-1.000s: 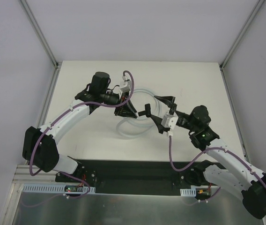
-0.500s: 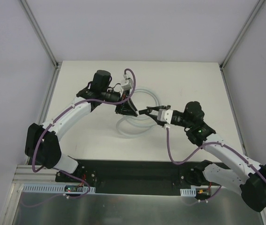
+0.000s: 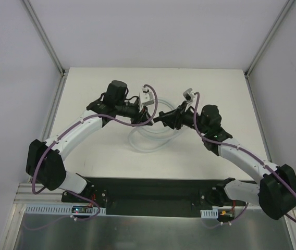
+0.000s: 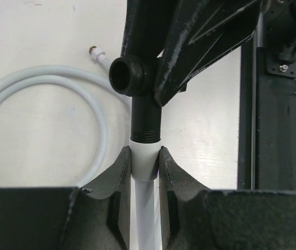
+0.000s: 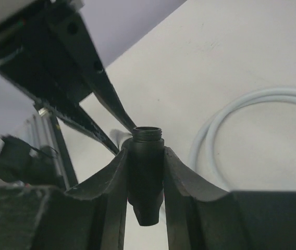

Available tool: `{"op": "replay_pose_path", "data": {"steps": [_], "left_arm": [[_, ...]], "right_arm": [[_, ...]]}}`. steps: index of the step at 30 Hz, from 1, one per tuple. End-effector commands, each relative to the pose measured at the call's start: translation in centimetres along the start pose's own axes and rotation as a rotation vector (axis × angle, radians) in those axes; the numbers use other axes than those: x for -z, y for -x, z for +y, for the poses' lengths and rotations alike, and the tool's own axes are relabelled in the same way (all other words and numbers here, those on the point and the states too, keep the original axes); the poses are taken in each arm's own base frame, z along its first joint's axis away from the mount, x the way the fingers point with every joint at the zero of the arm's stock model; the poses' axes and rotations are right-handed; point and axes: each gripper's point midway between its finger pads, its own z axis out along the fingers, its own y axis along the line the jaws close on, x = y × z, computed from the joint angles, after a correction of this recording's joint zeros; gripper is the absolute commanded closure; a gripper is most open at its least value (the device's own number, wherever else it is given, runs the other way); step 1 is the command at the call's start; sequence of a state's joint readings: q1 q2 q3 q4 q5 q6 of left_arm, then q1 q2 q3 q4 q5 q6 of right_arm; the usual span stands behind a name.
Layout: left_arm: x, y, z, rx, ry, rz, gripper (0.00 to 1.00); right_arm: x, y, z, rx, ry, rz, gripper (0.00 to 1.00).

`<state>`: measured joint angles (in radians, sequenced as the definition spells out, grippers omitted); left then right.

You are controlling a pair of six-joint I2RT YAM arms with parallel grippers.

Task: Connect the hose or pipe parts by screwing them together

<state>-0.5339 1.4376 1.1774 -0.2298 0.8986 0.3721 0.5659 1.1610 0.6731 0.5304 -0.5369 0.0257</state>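
Note:
In the left wrist view my left gripper (image 4: pixel 145 153) is shut on the white end sleeve (image 4: pixel 145 164) of the hose. The black T-shaped connector (image 4: pixel 144 107) sits straight on top of that sleeve, its thread (image 4: pixel 145 136) at the joint. The rest of the white hose (image 4: pixel 44 73) lies coiled on the table, its free metal fitting (image 4: pixel 93 50) at the far side. My right gripper (image 5: pixel 145 153) is shut on the connector's black body (image 5: pixel 145 172), threaded port up. From above, the two grippers (image 3: pixel 147 115) (image 3: pixel 162 117) meet tip to tip over the hose coil (image 3: pixel 137 143).
The white table (image 3: pixel 216 88) is bordered by metal frame posts (image 3: pixel 49 47) and grey walls. Purple cables (image 3: pixel 153 99) loop off both wrists. A black base plate (image 3: pixel 148 195) runs along the near edge between the arm mounts.
My right gripper closed from wide open onto the black connector, then its wrist rolled over and shifted down and left. The left gripper kept its hold on the hose end.

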Motion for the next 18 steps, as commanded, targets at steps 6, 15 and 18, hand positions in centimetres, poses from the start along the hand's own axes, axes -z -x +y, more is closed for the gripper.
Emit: {"op": "replay_pose_path", "data": {"steps": [6, 15, 18], "left_arm": [[-0.6, 2.4, 0.7, -0.196, 0.124, -0.04, 1.0], [-0.6, 2.5, -0.6, -0.149, 0.043, -0.069, 1.0], [-0.2, 2.3, -1.2, -0.121, 0.007, -0.084, 1.0]], "right_arm": [[-0.1, 7.9, 2.1, -0.599, 0.035, -0.181, 0.92], [3.7, 8.5, 0.1, -0.468, -0.051, -0.252, 0.31], [6.3, 9.7, 1.1, -0.13, -0.049, -0.355, 0.22]]}}
